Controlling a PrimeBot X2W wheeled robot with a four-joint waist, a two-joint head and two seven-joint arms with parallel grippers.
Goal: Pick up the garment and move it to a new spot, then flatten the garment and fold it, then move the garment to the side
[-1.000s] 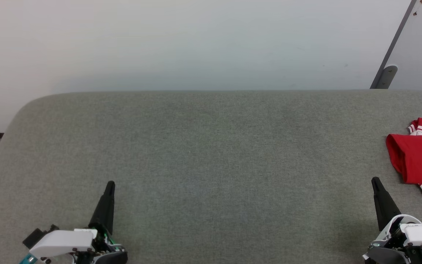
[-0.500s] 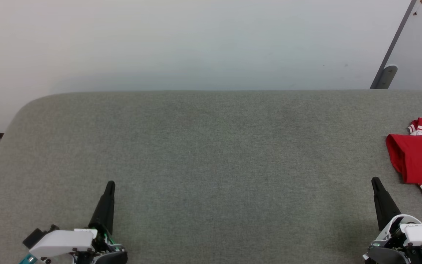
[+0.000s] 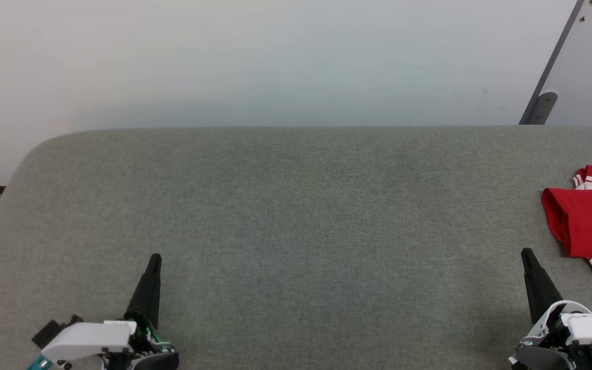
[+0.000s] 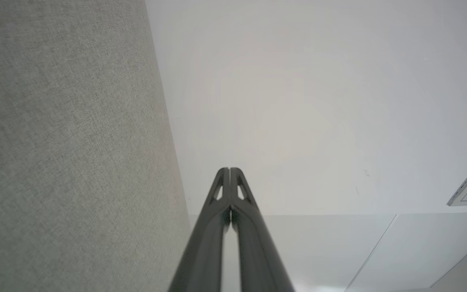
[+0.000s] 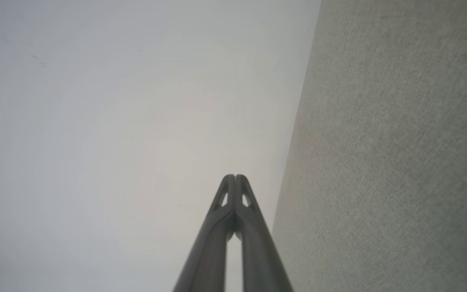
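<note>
On the grey woven-fabric pad (image 3: 296,205), right edge: fold at risk

The red sports jersey w/ red-white striped trim (image 3: 586,226) is seen loosely folded there, partly cut off by the frame. The left gripper (image 3: 155,257), well apart, and right gripper (image 3: 526,253), near but not touching, are held low w/ fingers pressed together, nothing pinched. If cloth is approached w/o fingers being parted, it's likely pushed, not caught; a one-layer pinch could undo the fold.

One garment (image 3: 586,226); two tools: left tool (image 3: 155,258), right tool (image 3: 525,253); one grey surface (image 3: 296,205).
</note>
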